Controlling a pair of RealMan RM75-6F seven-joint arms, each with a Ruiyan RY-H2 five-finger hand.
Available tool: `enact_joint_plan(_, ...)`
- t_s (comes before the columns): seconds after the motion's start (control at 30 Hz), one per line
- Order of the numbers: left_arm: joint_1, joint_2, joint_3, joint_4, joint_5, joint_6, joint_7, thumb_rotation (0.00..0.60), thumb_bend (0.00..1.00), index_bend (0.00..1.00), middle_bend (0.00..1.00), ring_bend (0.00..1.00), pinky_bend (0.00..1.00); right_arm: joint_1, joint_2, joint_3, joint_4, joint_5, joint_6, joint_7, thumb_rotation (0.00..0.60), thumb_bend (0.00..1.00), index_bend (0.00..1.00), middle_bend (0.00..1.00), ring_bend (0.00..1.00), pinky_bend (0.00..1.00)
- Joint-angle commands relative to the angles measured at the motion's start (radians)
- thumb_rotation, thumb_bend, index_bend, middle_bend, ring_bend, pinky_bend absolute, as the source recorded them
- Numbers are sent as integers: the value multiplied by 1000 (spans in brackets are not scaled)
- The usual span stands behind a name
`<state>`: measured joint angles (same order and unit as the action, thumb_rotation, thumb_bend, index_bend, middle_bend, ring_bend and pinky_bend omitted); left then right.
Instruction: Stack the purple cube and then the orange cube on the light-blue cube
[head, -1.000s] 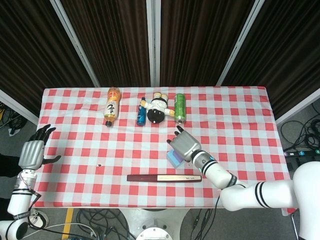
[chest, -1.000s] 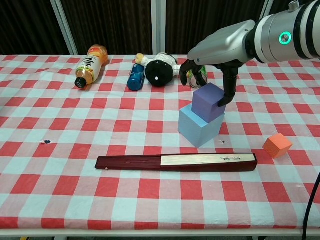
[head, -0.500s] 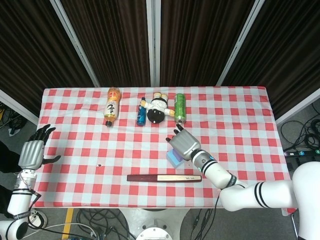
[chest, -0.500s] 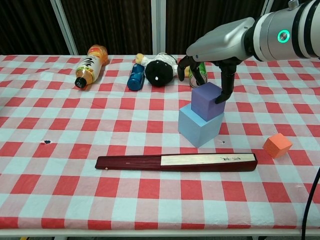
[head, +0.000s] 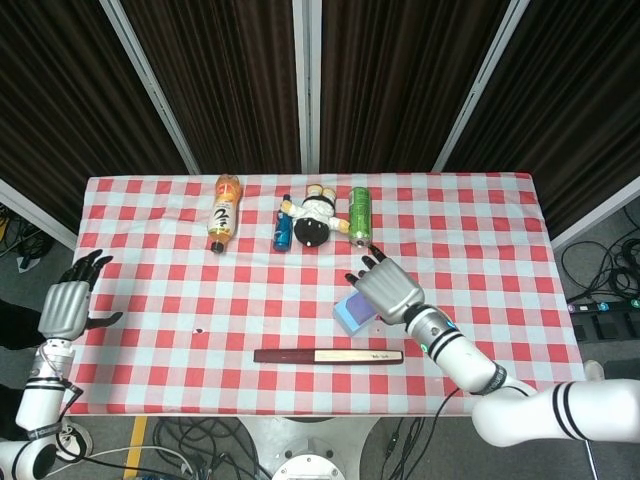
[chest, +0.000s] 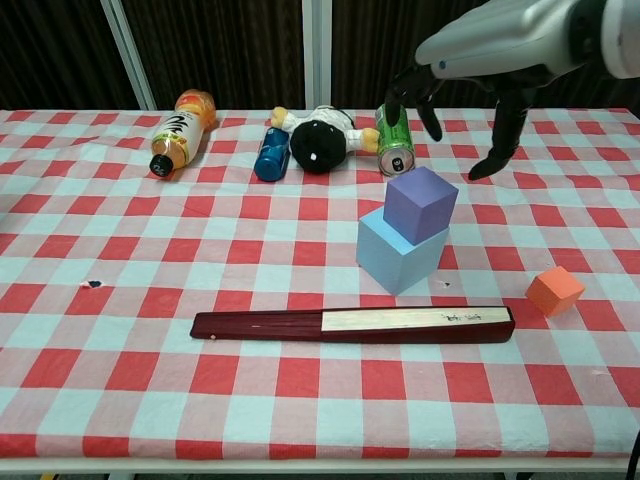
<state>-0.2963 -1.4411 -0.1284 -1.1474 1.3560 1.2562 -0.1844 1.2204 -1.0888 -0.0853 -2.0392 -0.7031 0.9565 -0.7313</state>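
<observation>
Sitting on the light-blue cube (chest: 397, 256), the purple cube (chest: 420, 204) is under the right hand (chest: 478, 62), whose fingers are spread, holding nothing.

I count three cubes: purple cube (chest: 420, 204), light-blue cube (chest: 397, 254), orange cube (chest: 555, 291). Two cans (green can (chest: 394, 142), blue can (chest: 269, 153)), one bottle (chest: 178, 131), one plush toy (chest: 318, 139), one folded fan (chest: 352, 323).

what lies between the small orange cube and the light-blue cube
Only bare checked tablecloth separates the small orange cube from the light-blue cube, seen in the chest view.
</observation>
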Motion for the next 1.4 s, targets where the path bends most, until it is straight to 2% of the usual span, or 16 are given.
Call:
enact_joint_plan(0.03,1,-1,-2,3,-4,-2,0,600,88,209,180,127,237,-90,87,-42,-81,-95,78,32,600,80,205,388,139,45)
enact_joint_plan(0.2,2,-2,-4,7,-7,0,3,600,88,209,180,127,237,-197,135,-127,-92,-146,103,39,600,80,205,404,163,46)
enact_joint_plan(0.33,2,-4,-4,7,-6,3,7,600,88,209,180,127,237,-264,108,-163,-31,-189,81,67,600,81,203,406,163,46)
enact_joint_plan(0.43,2,-4,-4,8,-7,2,9,600,87,209,179,128,237,-312,74,-180,44,-239,51,105,600,84,239,419,168,45)
enact_joint_plan(0.57,2,-6,-3,12,-7,1,9,600,88,209,180,127,237,-360,17,-179,169,-311,26,144,600,93,250,424,170,45)
enact_joint_plan(0.87,1,-13,-4,26,-10,-4,6,600,88,215,180,127,238,-411,-83,-156,372,-497,-32,230,600,94,253,424,170,45)
enact_joint_plan(1.2,1,-15,-5,31,-13,-7,8,600,88,216,180,127,238,-441,-133,-137,458,-693,-51,354,600,92,252,389,153,45)
enact_joint_plan(1.4,0,-16,-4,31,-12,-9,10,600,88,216,179,127,238,-463,-146,-126,483,-734,-57,384,600,92,251,387,153,45)
